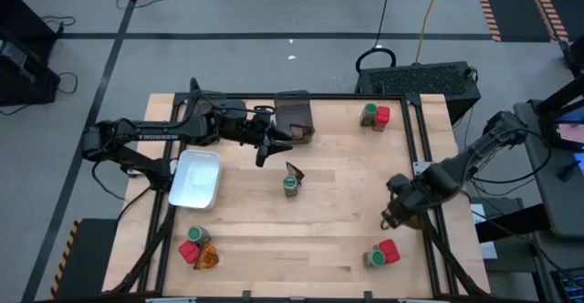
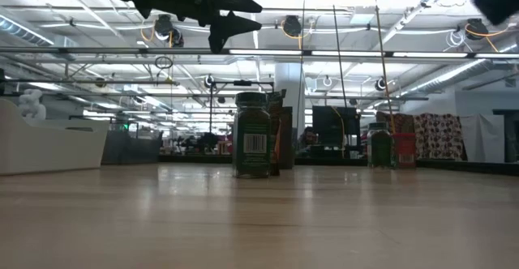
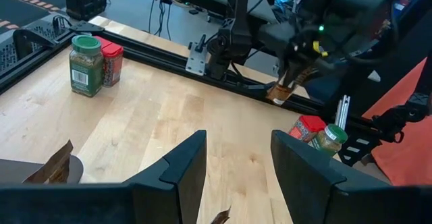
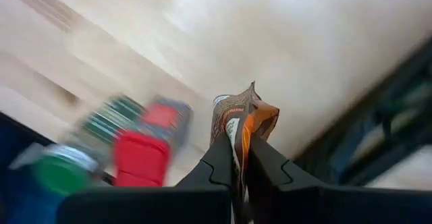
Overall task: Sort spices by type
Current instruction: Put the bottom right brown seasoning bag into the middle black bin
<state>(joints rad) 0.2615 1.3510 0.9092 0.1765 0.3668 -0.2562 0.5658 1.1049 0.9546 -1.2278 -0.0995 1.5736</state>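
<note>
My right gripper (image 1: 395, 216) is raised over the table's right side, shut on a brown-orange packet (image 4: 243, 119). Under it stand a green-lidded jar (image 1: 375, 258) and a red container (image 1: 390, 250). Another jar (image 3: 86, 65) and red container (image 3: 111, 63) stand at the far right. At the centre a jar (image 1: 290, 185) stands with a packet (image 1: 294, 170) leaning behind it. One jar (image 1: 196, 237), red container (image 1: 189, 251) and packet (image 1: 207, 259) sit near left. My left gripper (image 3: 236, 163) hangs open above the far middle. My right gripper pinches the packet's two flat faces (image 4: 237, 140) between its two fingers, coming from above and pointing down. The packet's free end (image 4: 251, 106) sticks out past the fingertips. It hangs below the gripper (image 3: 282, 92), lifted clear of the table.
A white tray (image 1: 196, 177) lies at the left beside the left arm. A dark bin (image 1: 294, 113) with something brown in it stands at the far edge, close to my left gripper. Bare wood spreads between the centre jar and the right-hand groups.
</note>
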